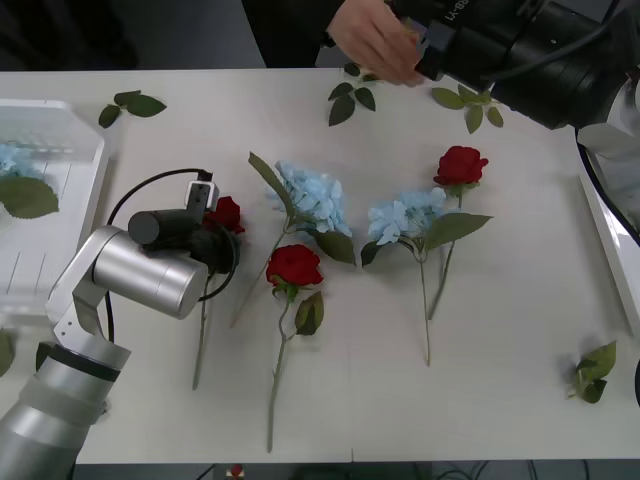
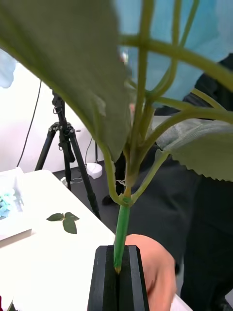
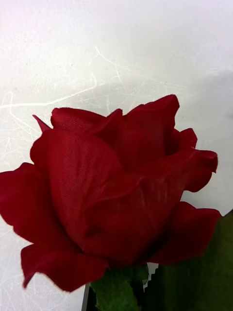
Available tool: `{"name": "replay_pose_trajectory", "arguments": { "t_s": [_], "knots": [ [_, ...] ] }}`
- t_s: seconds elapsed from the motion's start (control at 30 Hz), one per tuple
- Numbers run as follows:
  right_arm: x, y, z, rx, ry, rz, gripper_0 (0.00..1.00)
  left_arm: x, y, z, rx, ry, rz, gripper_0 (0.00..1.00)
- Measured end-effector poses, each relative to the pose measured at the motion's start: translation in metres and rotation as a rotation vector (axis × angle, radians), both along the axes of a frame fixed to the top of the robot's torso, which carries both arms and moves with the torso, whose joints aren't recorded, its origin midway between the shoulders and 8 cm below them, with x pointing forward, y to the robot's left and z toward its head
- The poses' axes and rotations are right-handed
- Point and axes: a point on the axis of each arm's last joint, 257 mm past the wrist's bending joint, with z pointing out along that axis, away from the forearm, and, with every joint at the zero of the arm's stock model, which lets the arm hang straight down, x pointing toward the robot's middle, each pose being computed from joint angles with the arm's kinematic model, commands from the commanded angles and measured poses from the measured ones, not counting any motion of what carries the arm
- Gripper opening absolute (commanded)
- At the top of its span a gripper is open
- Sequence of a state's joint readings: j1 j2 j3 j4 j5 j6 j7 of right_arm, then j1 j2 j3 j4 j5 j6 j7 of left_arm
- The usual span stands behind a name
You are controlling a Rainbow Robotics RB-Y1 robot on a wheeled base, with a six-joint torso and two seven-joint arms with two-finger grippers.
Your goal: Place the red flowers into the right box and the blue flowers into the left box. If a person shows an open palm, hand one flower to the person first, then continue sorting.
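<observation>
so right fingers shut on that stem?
Shut: the right gripper's black fingers clamp the blue flower's stem, with a person's hand beside.

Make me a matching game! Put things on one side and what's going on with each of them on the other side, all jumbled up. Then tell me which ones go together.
Things:
1. right pincer
2. left box
3. person's hand
4. red flower farthest to the right

What's going on:
A. has a blue flower inside
B. lying loose on the table
C. shut on a green stem
D. bare, right beside a black pincer

Pairs: 1-C, 2-A, 3-D, 4-B
</observation>
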State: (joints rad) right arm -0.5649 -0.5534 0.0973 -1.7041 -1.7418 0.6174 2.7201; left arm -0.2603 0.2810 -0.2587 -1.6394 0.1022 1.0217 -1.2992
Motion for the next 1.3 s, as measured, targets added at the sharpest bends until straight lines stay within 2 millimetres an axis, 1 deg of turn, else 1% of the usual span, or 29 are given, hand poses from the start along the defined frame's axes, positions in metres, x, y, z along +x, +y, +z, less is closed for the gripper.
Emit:
{"name": "replay_pose_trajectory", "arguments": {
  "t_s": [0.1,0.13,0.17,0.2,0.23,1.3],
  "knots": [
    [0.0000,0.0000,0.0000,0.000,0.000,0.000,0.00,0.0000,0.0000,0.0000,0.000,0.000,0.000,0.00],
    [0.0000,0.0000,0.0000,0.000,0.000,0.000,0.22,0.0000,0.0000,0.0000,0.000,0.000,0.000,0.00],
    [0.0000,0.0000,0.0000,0.000,0.000,0.000,0.61,0.0000,0.0000,0.0000,0.000,0.000,0.000,0.00],
    [0.0000,0.0000,0.0000,0.000,0.000,0.000,0.94,0.0000,0.0000,0.0000,0.000,0.000,0.000,0.00],
    [0.0000,0.0000,0.0000,0.000,0.000,0.000,1.00,0.0001,-0.0001,0.0001,0.000,-0.001,0.000,0.00],
    [0.0000,-0.0003,-0.0008,0.000,0.002,0.000,1.00,0.0009,-0.0006,0.0010,-0.002,-0.005,-0.001,0.00]
  ]
}}
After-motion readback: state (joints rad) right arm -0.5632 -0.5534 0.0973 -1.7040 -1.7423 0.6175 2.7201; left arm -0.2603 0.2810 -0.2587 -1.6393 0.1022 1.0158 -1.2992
